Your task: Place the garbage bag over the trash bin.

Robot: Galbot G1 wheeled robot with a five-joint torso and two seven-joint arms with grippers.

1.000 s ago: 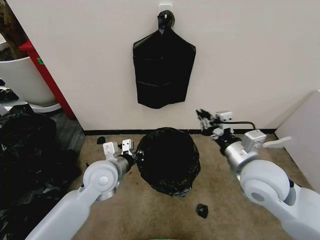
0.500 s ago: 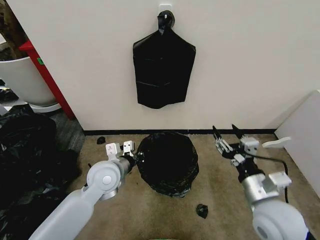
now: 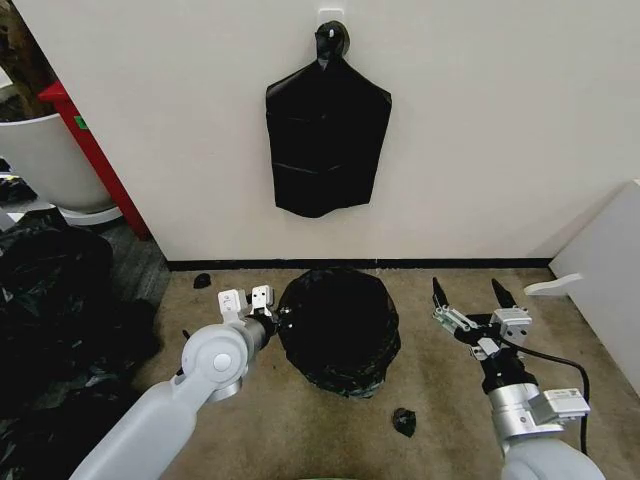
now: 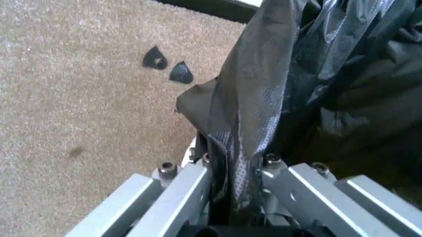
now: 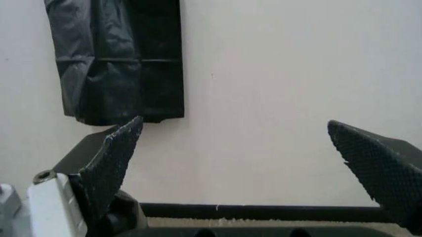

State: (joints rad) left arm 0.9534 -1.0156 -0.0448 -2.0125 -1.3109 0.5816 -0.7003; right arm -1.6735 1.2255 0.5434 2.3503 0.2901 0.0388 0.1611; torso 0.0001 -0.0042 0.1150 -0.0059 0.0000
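The left gripper [image 3: 262,312] pinches the glossy black plastic garbage bag [image 3: 337,327] at the bag's left edge; the spread, empty right gripper [image 3: 468,306] stands well apart on its right.

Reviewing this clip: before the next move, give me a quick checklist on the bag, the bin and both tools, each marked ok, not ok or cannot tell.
1. Left tool grips the bag: ok; the left wrist view shows plastic pinched between shut fingers.
2. Right tool free of the bag: ok; open, empty, off to the bin's right above the carpet.
3. Bag covers the bin: ok from the head view; black plastic hides the bin entirely.
4. Bag edge seated all round the rim: cannot tell; the rim is hidden.
5. Floor beside the bin: not ok; a black scrap lies in front of it and two more lie near the left tool.
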